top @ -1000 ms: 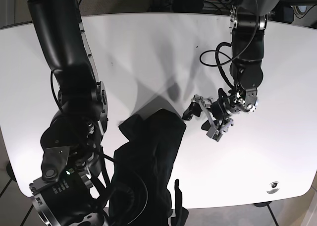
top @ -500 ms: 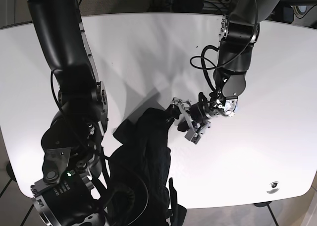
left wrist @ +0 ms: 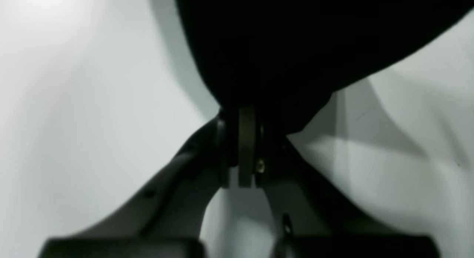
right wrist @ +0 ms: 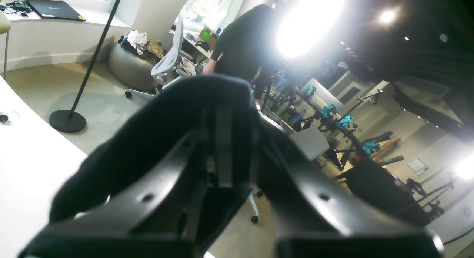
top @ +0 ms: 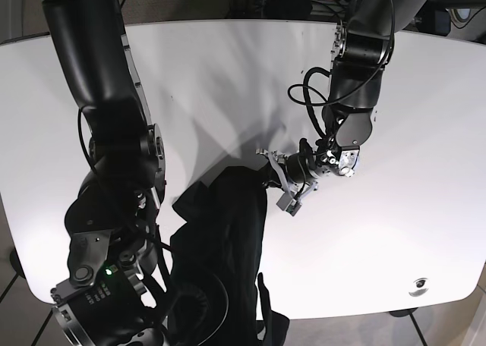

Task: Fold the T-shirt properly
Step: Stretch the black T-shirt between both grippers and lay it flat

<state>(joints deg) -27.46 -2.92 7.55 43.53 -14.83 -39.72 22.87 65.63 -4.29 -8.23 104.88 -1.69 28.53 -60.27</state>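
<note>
The black T-shirt (top: 224,240) hangs bunched in a long crumpled strip over the front of the white table (top: 228,80). My left gripper (top: 275,180) is at the shirt's upper right edge. In the left wrist view the left gripper (left wrist: 246,115) is shut on a fold of the black cloth (left wrist: 296,46). My right gripper (right wrist: 224,113) is shut on another bunch of the shirt (right wrist: 155,139) and points up and off the table. In the base view the right gripper is raised high at the front edge, its fingers out of view below the bottom edge of the picture.
The right arm's thick black links (top: 114,149) stand over the table's left side. A small dark fitting (top: 418,285) sits in the table's front right corner. Beyond the table the right wrist view shows a lamp stand (right wrist: 68,121) and a person (right wrist: 244,46).
My left gripper has moved left across the table to the shirt's upper right edge and shut on it. The shirt has gathered into a narrower strip. The right arm has barely moved.
</note>
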